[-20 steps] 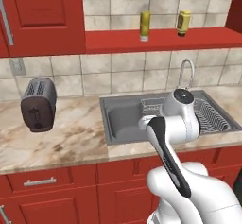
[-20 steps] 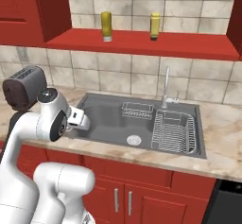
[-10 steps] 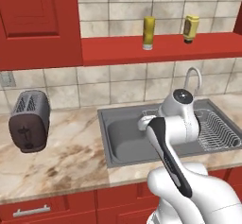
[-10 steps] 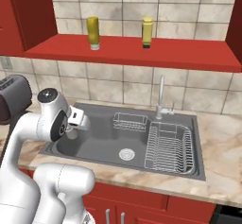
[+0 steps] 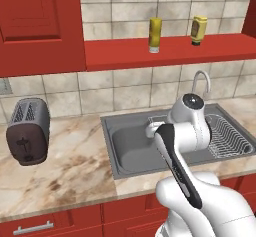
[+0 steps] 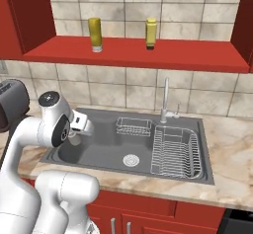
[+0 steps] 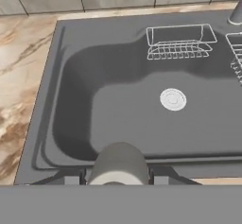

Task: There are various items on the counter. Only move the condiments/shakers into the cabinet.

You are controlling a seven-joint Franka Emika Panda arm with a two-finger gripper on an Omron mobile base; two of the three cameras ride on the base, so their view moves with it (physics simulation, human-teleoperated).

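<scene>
Two bottles: standing on the cabinet (image 5: 170,51) shelf, upper right.
Arm: folding low, hand pointing down over the sink (image 7: 71,76).
Gripper (image 7: 118,178): clamping the grey shaker (image 7: 118,164), bottom centre of the hand view.

Even, bright rendered light is falling everywhere; soft shadow is pooling in the sink (image 7: 142,100) basin; edges are looking slightly pixelated, no glare.

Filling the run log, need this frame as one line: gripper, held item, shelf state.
gripper: shut on grey shaker | position: over sink | shelf: two yellow bottles standing | pending: shaker to shelf
</scene>
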